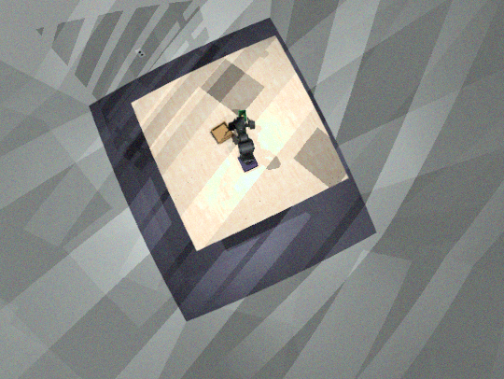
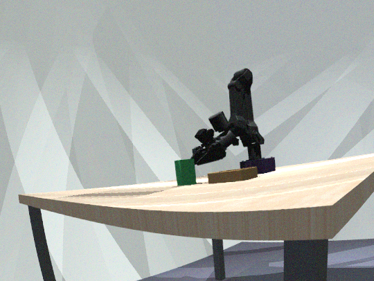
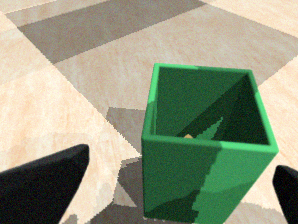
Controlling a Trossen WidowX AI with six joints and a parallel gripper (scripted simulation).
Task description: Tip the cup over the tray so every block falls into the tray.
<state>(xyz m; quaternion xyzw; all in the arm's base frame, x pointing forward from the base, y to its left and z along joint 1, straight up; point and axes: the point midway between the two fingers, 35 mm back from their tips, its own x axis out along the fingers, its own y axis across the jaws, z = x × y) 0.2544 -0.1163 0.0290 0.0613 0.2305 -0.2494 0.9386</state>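
The claw (image 2: pixel 194 160) (image 3: pixel 178 162) is spread wide with nothing gripped, its two dark fingertips standing apart in the wrist view. Just in front of it, between and beyond those tips as the wrist camera sees them, the green cup (image 1: pixel 242 113) (image 2: pixel 185 172) (image 3: pixel 207 175) stands upright on the table (image 1: pixel 187 201) (image 2: pixel 173 204) (image 3: pixel 45 105), its square mouth facing up (whether a tip touches its wall, I cannot tell). Inside the cup a small bit of a tan block (image 3: pixel 188 136) peeks over the near rim; the rest of the inside is hidden or in shade. Beside the claw and lower down lies the shallow brown tray (image 1: pixel 221 133) (image 2: pixel 233 175), near the cup but apart from it. Farther back from the claw, the black arm (image 1: pixel 245 148) (image 2: pixel 241 100) bends up and then down to its dark purple base (image 1: pixel 252 167) (image 2: pixel 269 165), which sits on the table as well.
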